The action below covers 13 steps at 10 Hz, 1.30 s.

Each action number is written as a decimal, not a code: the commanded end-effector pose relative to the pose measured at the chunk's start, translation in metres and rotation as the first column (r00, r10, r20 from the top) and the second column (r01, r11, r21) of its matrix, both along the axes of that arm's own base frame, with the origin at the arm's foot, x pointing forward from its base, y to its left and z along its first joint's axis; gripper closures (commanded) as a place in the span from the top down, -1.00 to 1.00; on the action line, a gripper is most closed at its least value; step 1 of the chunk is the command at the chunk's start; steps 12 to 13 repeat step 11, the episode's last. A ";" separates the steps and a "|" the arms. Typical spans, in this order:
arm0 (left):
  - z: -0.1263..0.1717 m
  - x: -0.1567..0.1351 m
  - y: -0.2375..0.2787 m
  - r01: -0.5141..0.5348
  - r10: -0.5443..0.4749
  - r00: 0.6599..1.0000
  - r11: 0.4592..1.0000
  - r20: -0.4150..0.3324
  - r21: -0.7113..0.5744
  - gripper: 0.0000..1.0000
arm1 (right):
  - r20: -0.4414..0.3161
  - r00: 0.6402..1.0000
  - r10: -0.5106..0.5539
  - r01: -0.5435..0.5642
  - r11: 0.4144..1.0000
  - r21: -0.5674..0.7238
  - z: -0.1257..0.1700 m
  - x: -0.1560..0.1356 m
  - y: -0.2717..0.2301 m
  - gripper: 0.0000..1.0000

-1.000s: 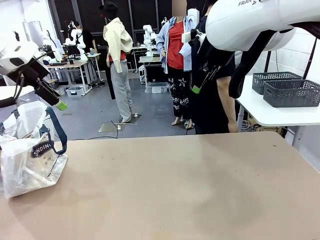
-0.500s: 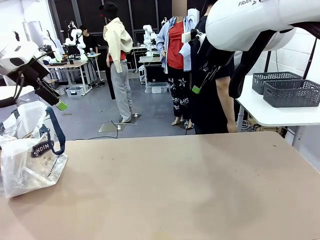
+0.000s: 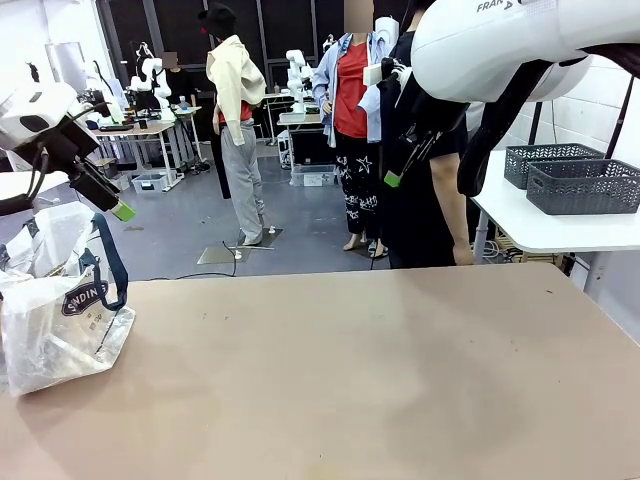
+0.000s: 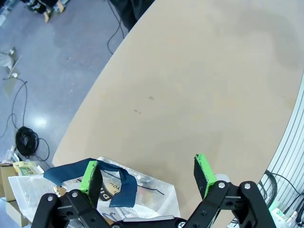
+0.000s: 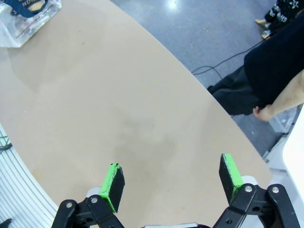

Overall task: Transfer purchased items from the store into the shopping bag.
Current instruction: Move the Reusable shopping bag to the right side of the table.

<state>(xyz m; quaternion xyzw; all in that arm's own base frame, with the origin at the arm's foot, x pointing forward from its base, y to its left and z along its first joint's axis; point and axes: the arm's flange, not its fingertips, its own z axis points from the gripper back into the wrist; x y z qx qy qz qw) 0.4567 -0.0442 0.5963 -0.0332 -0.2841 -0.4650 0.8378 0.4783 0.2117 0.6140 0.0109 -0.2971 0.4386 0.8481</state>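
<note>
Front view: almost nothing has changed over the last second; the bag [image 3: 62, 312] sits at the table's [image 3: 340, 370] left edge, its navy handle only slightly resettled, and both arms hang raised and idle, so the task looks either finished or waiting on more goods. The left gripper [image 3: 110, 200] hovers just above the bag, the right gripper [image 3: 392, 170] high near a person [image 3: 425, 200] standing at the far side, beside a white side table with grey baskets [image 3: 572, 178]. Left wrist view: the left gripper's [image 4: 148, 171] jaws stand wide and empty over the bag [image 4: 137, 194] and its handle. Right wrist view: the right gripper [image 5: 170, 178] is likewise wide and empty above bare tabletop, the bag [image 5: 28, 16] well apart; nothing blocks either arm.
</note>
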 end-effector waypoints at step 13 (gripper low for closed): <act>-0.003 0.001 0.000 -0.008 0.008 1.000 1.000 0.007 -0.021 1.00 | -0.007 1.000 -0.016 0.016 1.000 -0.006 -0.003 -0.003 -0.001 1.00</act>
